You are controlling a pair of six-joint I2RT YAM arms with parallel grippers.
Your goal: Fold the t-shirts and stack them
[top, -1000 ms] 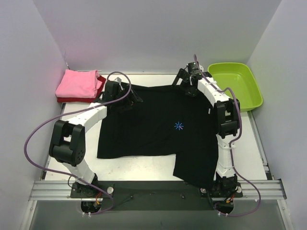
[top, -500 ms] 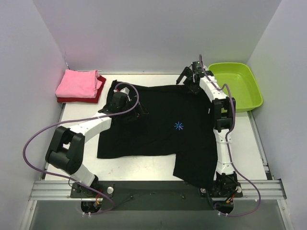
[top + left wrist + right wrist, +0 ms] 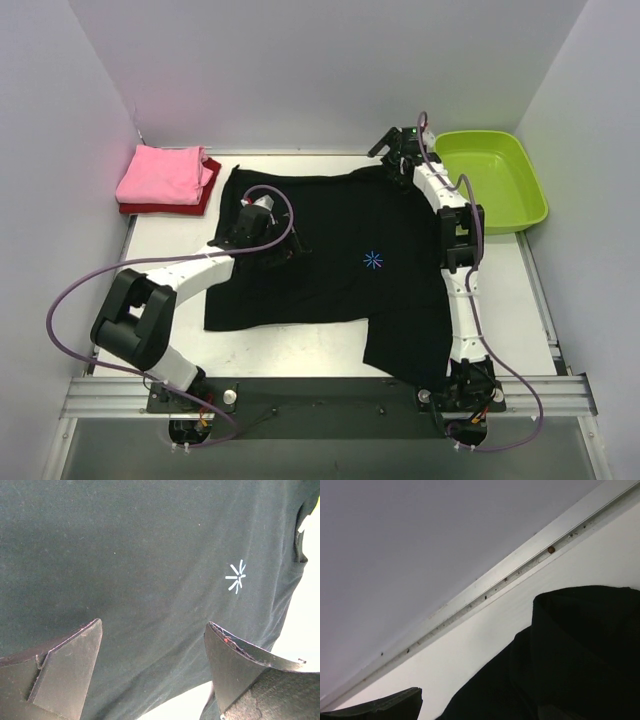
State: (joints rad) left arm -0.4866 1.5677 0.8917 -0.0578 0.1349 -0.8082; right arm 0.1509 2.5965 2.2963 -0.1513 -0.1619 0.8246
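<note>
The black t-shirt (image 3: 330, 270) lies spread flat on the table, its blue starburst (image 3: 373, 262) facing up. The pink t-shirt (image 3: 165, 172) sits folded on the dark red one (image 3: 207, 196) at the far left. My left gripper (image 3: 288, 246) hovers open over the black shirt's left half; in the left wrist view its fingers (image 3: 67, 672) are wide apart over the cloth (image 3: 150, 555), nothing between them. My right gripper (image 3: 392, 152) is open at the shirt's far right corner. The right wrist view shows black cloth (image 3: 570, 670) by the back rail.
A lime-green tub (image 3: 492, 176) stands at the far right, beside the right arm. White walls close in the back and both sides. A metal rail (image 3: 485, 592) runs along the table's far edge.
My left gripper has swung right and nearer, from the shirt's far left corner onto its left half. My right gripper has shifted slightly toward the back wall. Both stay open.
</note>
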